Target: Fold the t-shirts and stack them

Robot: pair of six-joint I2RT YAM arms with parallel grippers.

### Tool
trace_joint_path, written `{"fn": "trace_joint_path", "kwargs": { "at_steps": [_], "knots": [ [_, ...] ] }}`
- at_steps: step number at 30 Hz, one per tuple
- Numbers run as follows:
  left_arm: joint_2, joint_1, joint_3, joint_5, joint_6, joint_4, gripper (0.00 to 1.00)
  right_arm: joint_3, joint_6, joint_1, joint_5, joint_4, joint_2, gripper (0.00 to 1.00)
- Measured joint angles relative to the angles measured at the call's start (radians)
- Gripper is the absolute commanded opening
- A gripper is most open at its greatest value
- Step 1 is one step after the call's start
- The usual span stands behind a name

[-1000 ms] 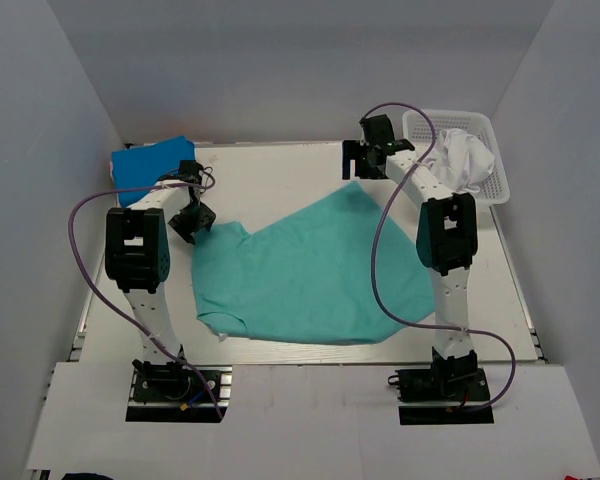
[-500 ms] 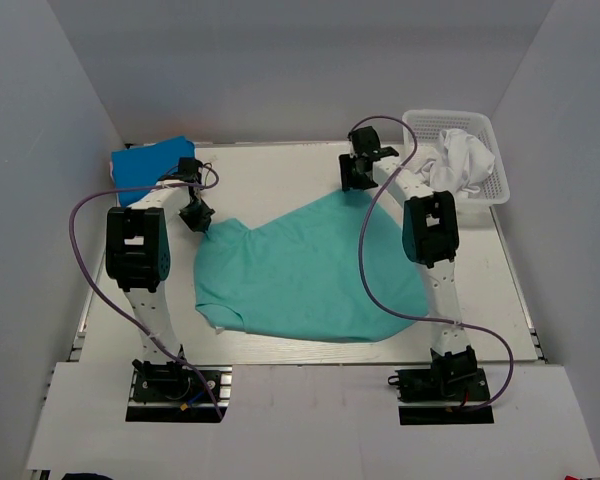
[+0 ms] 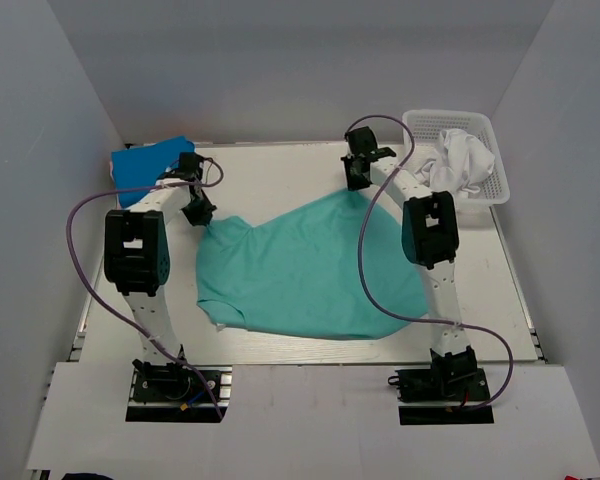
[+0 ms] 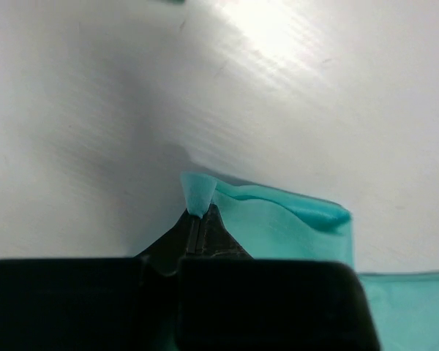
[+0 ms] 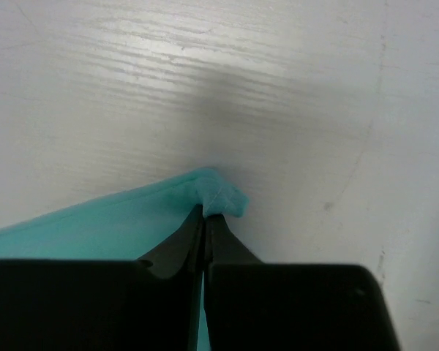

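Desk, white, carrying three garments and one container. Container: a white plastic lattice basket at the far right corner, holding a crumpled white t-shirt that is heaped above the rim; nothing else can be made out inside it. Loose item one: a bright blue t-shirt, lying in a flat bundle at the far left corner, well apart from the basket. Loose item two: a teal-green t-shirt, spread across the middle of the desk between the two arms, rumpled along its near left edge. Left gripper: down at the shirt's far left corner, jaws pinched together on a small peak of teal cloth; the left wrist view shows the fabric nipped between the fingertips and standing up just beyond them. Right gripper: down at the shirt's far right corner, jaws likewise pressed tight on a puckered tip of the same cloth, confirmed in the right wrist view. A purple cable loops beside each arm.
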Motion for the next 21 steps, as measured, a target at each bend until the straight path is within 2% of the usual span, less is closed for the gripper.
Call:
{"fn": "trace_joint_path", "kwargs": {
  "at_steps": [3,5,8,12,16,21],
  "knots": [
    [-0.059,-0.005,0.042,0.001,0.031,0.012,0.0,-0.085,-0.015,0.002,0.025,0.024,-0.096,0.0],
    [-0.13,-0.008,0.064,0.004,0.048,0.031,0.0,-0.158,-0.022,0.001,0.041,0.039,-0.218,0.0],
    [-0.3,-0.01,0.073,0.017,0.075,0.092,0.0,-0.23,-0.041,0.001,0.064,0.091,-0.426,0.0],
    [-0.568,-0.011,0.072,0.045,0.108,0.188,0.0,-0.265,-0.058,0.003,0.085,0.171,-0.78,0.0],
    [-0.786,-0.011,0.076,0.1,0.143,0.268,0.0,-0.307,-0.078,0.004,0.09,0.217,-1.039,0.0],
    [-0.897,-0.013,0.167,0.151,0.186,0.289,0.0,-0.37,-0.088,0.005,0.055,0.23,-1.254,0.0]
  ]
}}
